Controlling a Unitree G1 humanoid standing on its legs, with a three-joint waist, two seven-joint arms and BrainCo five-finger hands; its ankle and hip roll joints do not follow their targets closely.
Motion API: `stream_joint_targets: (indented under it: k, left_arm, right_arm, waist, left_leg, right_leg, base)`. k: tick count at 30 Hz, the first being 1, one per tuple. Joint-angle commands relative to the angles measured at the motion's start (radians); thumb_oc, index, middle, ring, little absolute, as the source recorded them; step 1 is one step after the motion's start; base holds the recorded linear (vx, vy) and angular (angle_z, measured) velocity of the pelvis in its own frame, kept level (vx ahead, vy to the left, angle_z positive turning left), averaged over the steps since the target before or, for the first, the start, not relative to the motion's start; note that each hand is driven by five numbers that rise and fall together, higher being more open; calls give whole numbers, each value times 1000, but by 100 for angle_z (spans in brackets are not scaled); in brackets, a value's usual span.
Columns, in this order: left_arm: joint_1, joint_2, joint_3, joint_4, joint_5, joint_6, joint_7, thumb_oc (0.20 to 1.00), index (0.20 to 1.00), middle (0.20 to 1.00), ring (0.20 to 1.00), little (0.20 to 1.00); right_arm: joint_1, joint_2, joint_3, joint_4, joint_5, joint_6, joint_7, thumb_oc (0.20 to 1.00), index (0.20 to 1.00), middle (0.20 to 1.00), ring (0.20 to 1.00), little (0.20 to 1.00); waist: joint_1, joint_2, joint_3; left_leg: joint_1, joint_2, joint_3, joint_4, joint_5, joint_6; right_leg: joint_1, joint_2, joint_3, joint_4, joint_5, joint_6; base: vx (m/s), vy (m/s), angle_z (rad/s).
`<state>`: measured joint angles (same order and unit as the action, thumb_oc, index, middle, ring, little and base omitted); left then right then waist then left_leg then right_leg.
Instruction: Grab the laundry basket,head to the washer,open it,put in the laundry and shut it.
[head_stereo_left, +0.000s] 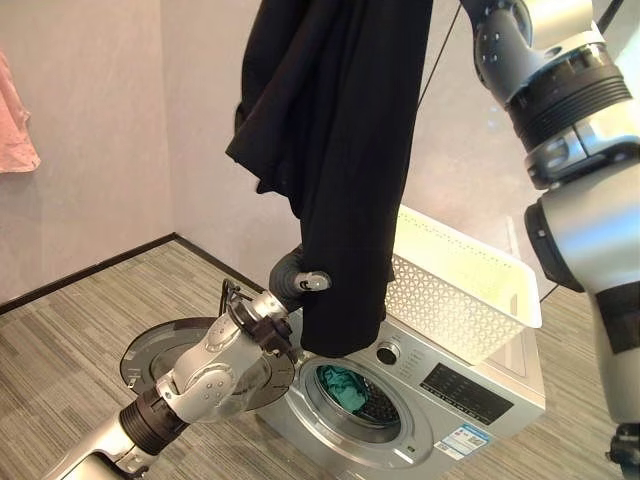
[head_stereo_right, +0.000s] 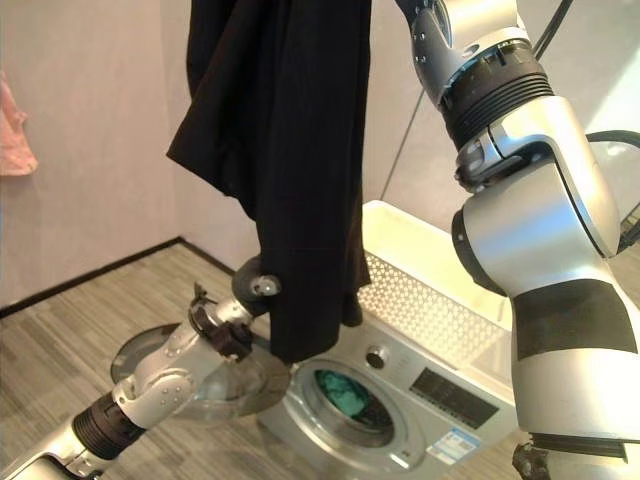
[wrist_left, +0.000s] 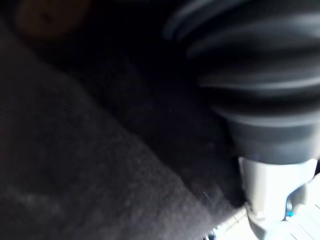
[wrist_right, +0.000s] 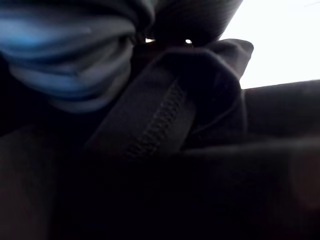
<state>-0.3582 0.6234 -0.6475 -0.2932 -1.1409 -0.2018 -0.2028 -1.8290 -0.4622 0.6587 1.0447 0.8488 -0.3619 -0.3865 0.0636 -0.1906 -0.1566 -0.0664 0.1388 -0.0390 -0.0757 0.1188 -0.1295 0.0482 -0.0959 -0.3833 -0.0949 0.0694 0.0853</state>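
Black garment (head_stereo_left: 340, 150) hanging long axis vertical, lower hem just above open washer (head_stereo_left: 400, 395) door. Left robot hand (head_stereo_left: 300, 278) against the cloth, fingers hidden; right robot hand's grip: closed on the garment's top. White basket (head_stereo_left: 470, 290) atop washer.

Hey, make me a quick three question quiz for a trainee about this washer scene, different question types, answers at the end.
1. True or false: the washer door is shut.
2. Where does the white basket sit? A on the floor, B on top of the washer, C inside the drum.
3. Fill in: the garment hanging above the washer's opening is ____ in colour.

Key: 1 false, the door stands open and teal laundry lies in the drum. 2 B. 3 black.
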Motion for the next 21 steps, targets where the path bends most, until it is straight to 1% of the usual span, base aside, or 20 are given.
stream_joint_targets:
  k: [1,3,4,6,8,9,10,12,13,16,17,19,20,21]
  left_arm:
    - [-86,-15,26,-56,-30,-76,-12,1000,1000,1000,1000,1000]
    - [-89,-20,32,-60,-31,-84,-7,1000,1000,1000,1000,1000]
    - [-112,-44,43,-69,-41,-102,4,1000,1000,1000,1000,1000]
    - [-120,-56,47,-69,-43,-109,12,1000,1000,1000,1000,1000]
    - [-147,-91,56,-66,-53,-127,27,1000,1000,1000,1000,1000]
    - [-147,-92,56,-65,-53,-127,27,1000,1000,1000,1000,1000]
    - [-163,-116,56,-68,-71,-129,31,1000,1000,1000,1000,1000]
    - [-169,-126,56,-67,-78,-131,34,1000,1000,1000,1000,1000]
    - [-180,-147,50,-72,-94,-133,34,1000,1000,1000,1000,1000]
    - [-205,-185,49,-78,-109,-144,40,1000,1000,1000,1000,1000]
    - [-206,-186,48,-78,-109,-145,40,1000,1000,1000,1000,1000]
    - [-225,-215,60,-83,-106,-160,49,1000,1000,1000,1000,1000]
    - [-236,-234,74,-87,-106,-170,51,1000,1000,1000,1000,1000]
    - [-236,-235,74,-87,-106,-170,51,1000,1000,1000,1000,1000]
  right_arm:
    - [-87,-84,4,68,22,-27,9,200,200,200,200,200]
    - [-74,-85,2,62,26,-26,15,200,200,200,200,200]
    - [-46,-73,-8,51,41,-27,26,200,200,200,200,200]
    - [-34,-65,-11,43,47,-27,30,200,200,200,200,200]
    - [-10,-41,-21,10,51,-28,37,200,200,200,200,200]
    - [-9,-41,-21,8,50,-28,36,200,200,200,200,200]
    - [8,-29,-32,-18,44,-29,34,200,200,200,200,200]
    - [14,-26,-34,-31,41,-30,31,200,200,200,200,200]
    - [26,-21,-39,-58,33,-29,27,200,200,200,200,200]
    - [47,-24,-45,-92,21,-27,24,200,200,200,200,200]
    - [49,-25,-45,-94,20,-26,23,200,200,200,200,200]
    - [89,-41,-47,-159,4,-29,28,200,200,200,200,200]
    - [115,-66,-47,-211,-13,-30,32,200,200,200,200,200]
    - [117,-67,-48,-214,-15,-29,30,200,200,200,200,200]
  waist:
    - [22,17,-1]
    - [21,18,0]
    - [16,22,2]
    - [13,23,2]
    - [3,26,4]
    - [3,26,4]
    - [-3,29,6]
    - [-7,30,6]
    - [-13,33,7]
    - [-24,35,14]
    - [-23,35,14]
    - [-32,36,19]
    - [-40,37,23]
    - [-39,37,23]
  left_leg:
    - [64,-8,28,-12,-93,28]
    - [65,-7,28,-12,-93,29]
    - [67,-8,33,-12,-94,29]
    - [68,-7,35,-12,-94,29]
    - [70,-6,40,-12,-95,30]
    - [70,-6,40,-12,-96,30]
    - [70,-5,42,-12,-96,29]
    - [70,-5,44,-12,-96,29]
    - [70,-4,44,-12,-95,30]
    - [71,-3,50,-12,-97,30]
    - [71,-2,51,-12,-97,30]
    - [74,-1,59,-12,-98,32]
    - [75,1,64,-12,-99,32]
    - [76,1,64,-12,-99,32]
  right_leg:
    - [-3,-51,30,8,20,63]
    - [-3,-51,31,8,20,62]
    - [-5,-51,35,8,20,61]
    - [-6,-51,37,8,21,60]
    - [-10,-50,45,8,22,58]
    - [-10,-50,46,8,22,58]
    - [-13,-49,50,8,22,58]
    - [-14,-48,51,8,23,57]
    - [-16,-47,56,8,23,57]
    - [-20,-46,63,8,24,56]
    - [-20,-46,63,8,25,56]
    - [-24,-43,74,8,25,55]
    - [-26,-43,80,8,26,54]
    - [-26,-42,80,8,26,54]
  base:
    - [0,0,0]
    - [0,0,0]
    - [-8,-2,-5]
    - [-6,-2,-15]
    - [-8,-7,-15]
    - [-15,-11,-3]
    - [-9,-5,-4]
    - [-6,-2,-5]
    - [1,1,-3]
    - [-3,-2,-5]
    - [-5,-8,-8]
    - [1,-7,-11]
    - [6,-6,-8]
    - [9,-10,-5]
